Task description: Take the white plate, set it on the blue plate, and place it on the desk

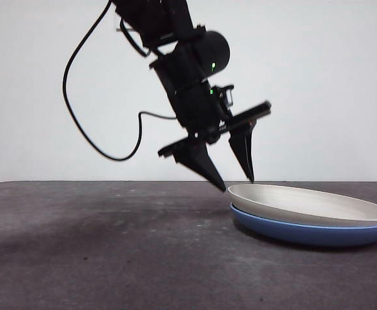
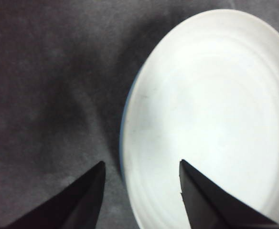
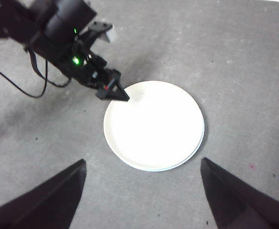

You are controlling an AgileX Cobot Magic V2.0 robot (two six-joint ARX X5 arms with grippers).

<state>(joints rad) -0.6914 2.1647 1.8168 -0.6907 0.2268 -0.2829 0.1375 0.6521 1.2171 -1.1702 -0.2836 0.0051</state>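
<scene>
We log the white plate (image 1: 311,205) nested face-up in the blue plate (image 1: 305,232) on the desk (image 1: 98,245) — round, so no long axis, though its 9 o'clock rim sits tilted slightly higher in the front view. The left gripper (image 1: 237,181) hangs at that rim, jaws spread and gripping nothing, one tip either side of the edge. The right gripper (image 3: 142,191) waits high above — jaws wide, empty.

Even, bright light; the white plate (image 2: 211,119) glares, washed out, in both wrist views. Soft shadows on the desk (image 1: 111,245). The left wrist view is reasonably sharp.
</scene>
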